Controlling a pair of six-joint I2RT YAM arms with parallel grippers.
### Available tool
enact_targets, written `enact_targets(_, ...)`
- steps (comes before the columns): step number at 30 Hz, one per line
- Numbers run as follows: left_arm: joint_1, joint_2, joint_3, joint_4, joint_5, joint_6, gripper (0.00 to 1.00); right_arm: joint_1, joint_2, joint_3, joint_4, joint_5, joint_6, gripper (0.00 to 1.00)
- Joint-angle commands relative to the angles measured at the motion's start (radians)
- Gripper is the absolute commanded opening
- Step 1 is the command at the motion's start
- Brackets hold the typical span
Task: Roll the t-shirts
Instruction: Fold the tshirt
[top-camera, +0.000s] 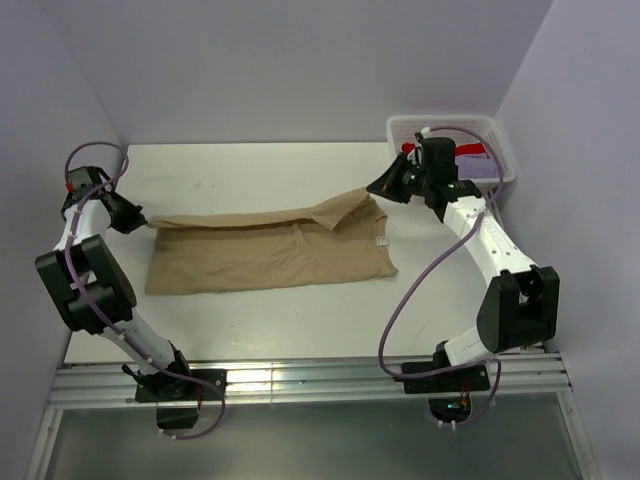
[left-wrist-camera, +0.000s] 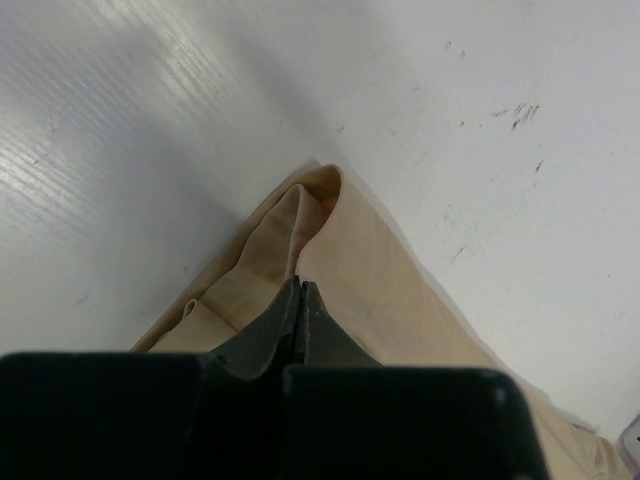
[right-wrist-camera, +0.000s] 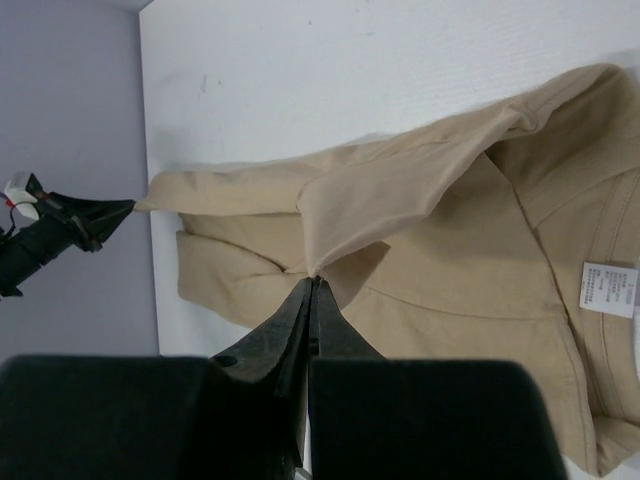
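A tan t-shirt (top-camera: 270, 255) lies folded lengthwise across the table, with its white neck label (top-camera: 381, 242) at the right end. My left gripper (top-camera: 140, 222) is shut on the shirt's far left corner; in the left wrist view its tips (left-wrist-camera: 300, 288) pinch the tan cloth (left-wrist-camera: 360, 270). My right gripper (top-camera: 378, 190) is shut on a fold at the shirt's far right end and lifts it high. In the right wrist view the tips (right-wrist-camera: 315, 280) pinch the raised flap (right-wrist-camera: 400, 190), and the label (right-wrist-camera: 608, 290) shows at right. A red t-shirt (top-camera: 470, 150) lies in the basket.
A white mesh basket (top-camera: 505, 160) stands at the back right corner, just behind my right wrist. Purple walls close in on the left, back and right. The left gripper also shows in the right wrist view (right-wrist-camera: 110, 213) at the table's edge.
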Motion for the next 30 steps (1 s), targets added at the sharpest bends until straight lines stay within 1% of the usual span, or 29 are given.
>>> enact_targets(1, 0.006, -0.064, -0.022, -0.004, -0.026, 0.024, 0.00, -0.007, -0.067, -0.026, 0.016, 0.004, -0.018, 0.00)
enact_targets(10, 0.006, -0.078, -0.065, -0.040, -0.073, 0.038, 0.00, -0.007, -0.116, -0.121, 0.040, 0.009, -0.018, 0.00)
enact_targets(30, 0.006, -0.116, -0.118, -0.076, -0.145, 0.052, 0.00, -0.007, -0.227, -0.257, 0.025, 0.040, -0.053, 0.00)
